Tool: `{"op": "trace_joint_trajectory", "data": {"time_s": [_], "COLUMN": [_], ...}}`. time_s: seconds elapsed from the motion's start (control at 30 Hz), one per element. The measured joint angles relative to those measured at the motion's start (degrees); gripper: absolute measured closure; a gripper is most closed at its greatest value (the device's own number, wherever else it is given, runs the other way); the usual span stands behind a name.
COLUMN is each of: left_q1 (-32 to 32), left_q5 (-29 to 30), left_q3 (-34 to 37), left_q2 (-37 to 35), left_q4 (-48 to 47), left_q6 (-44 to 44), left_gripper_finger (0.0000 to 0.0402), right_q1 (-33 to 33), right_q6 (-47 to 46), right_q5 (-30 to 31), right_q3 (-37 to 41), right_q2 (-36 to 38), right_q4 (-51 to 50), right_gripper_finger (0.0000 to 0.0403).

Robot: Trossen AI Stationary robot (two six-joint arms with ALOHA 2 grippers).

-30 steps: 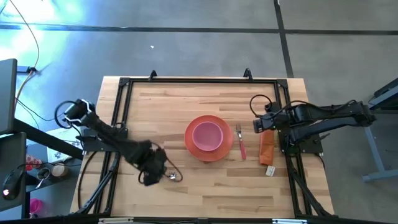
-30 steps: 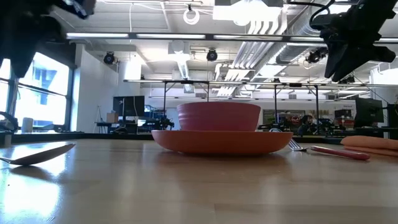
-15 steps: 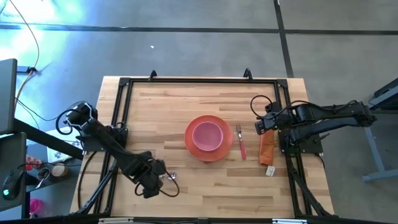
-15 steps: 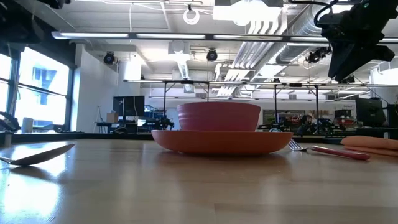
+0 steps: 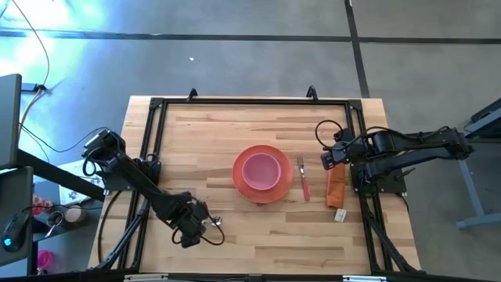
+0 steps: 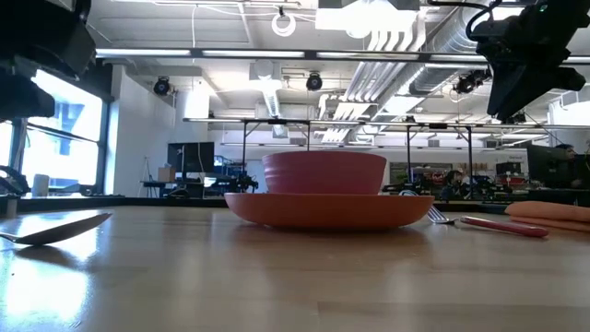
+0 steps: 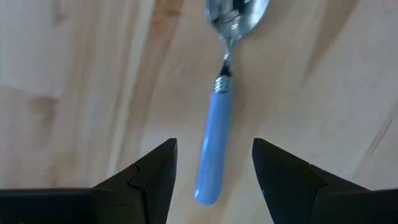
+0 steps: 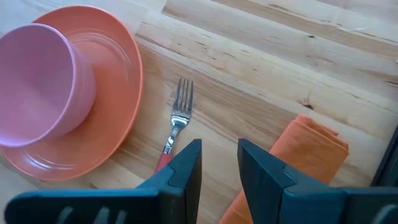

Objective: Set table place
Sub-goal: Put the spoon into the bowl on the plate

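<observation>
The blue-handled spoon (image 7: 215,148) lies flat on the wooden table (image 5: 219,133) near its front left; it also shows in the high view (image 5: 216,222) and the low view (image 6: 55,229). My left gripper (image 7: 214,149) hovers over it, open, one finger on each side of the handle's end, touching nothing. The pink bowl (image 5: 261,171) sits in the orange plate (image 5: 275,194) at the table's middle. The pink-handled fork (image 5: 303,180) lies flat right of the plate. My right gripper (image 8: 221,163) is open and empty above the fork (image 8: 177,124) and cloth.
A folded orange cloth strip (image 5: 337,186) lies right of the fork, with a small white tag (image 5: 340,214) at its near end. The black rail frame (image 5: 250,103) runs around the tabletop. Bare wood lies between the spoon and the plate.
My left gripper has gone toward the table's near edge and now stands over the spoon's handle end. The spoon, plate, bowl and fork have stayed in place.
</observation>
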State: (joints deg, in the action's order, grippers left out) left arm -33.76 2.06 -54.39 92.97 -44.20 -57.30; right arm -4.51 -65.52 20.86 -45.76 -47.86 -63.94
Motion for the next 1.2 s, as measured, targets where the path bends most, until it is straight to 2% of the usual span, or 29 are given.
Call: {"op": "trace_joint_trajectory", "data": {"time_s": [0.17,0.37,0.5,0.67,0.8,1.0,1.2], "left_q1": [0.0,0.0,0.0,0.0,0.0,0.0,0.0], "left_q5": [-0.8,-0.1,-0.3,-0.7,0.0,2.3,3.0], "left_q3": [3.5,7.1,9.7,10.6,10.7,10.7,10.7], "left_q2": [0.0,0.0,-0.5,-0.5,-0.5,-0.4,-0.4], "left_q4": [8.0,8.6,12.2,13.0,12.7,11.2,11.5], "left_q6": [-1.4,-2.0,-2.4,-4.5,-6.8,-11.9,-15.4], "left_gripper_finger": [0.0204,0.0204,0.0204,0.0208,0.0249,0.0371,0.0369], "right_q1": [0.0,0.0,0.0,0.0,0.0,0.0,0.0], "right_q6": [0.0,0.0,0.0,0.0,0.0,0.0,0.0], "right_q5": [0.0,-0.4,-0.5,-0.3,0.3,0.6,1.6], "right_q3": [0.0,0.0,0.0,0.0,0.0,0.0,0.0], "right_q2": [0.0,0.0,0.0,0.0,0.0,0.0,0.0], "right_q4": [0.0,0.1,0.1,0.1,0.1,0.2,0.4], "right_gripper_finger": [0.0308,0.0308,0.0308,0.0308,0.0308,0.0308,0.0308]}}
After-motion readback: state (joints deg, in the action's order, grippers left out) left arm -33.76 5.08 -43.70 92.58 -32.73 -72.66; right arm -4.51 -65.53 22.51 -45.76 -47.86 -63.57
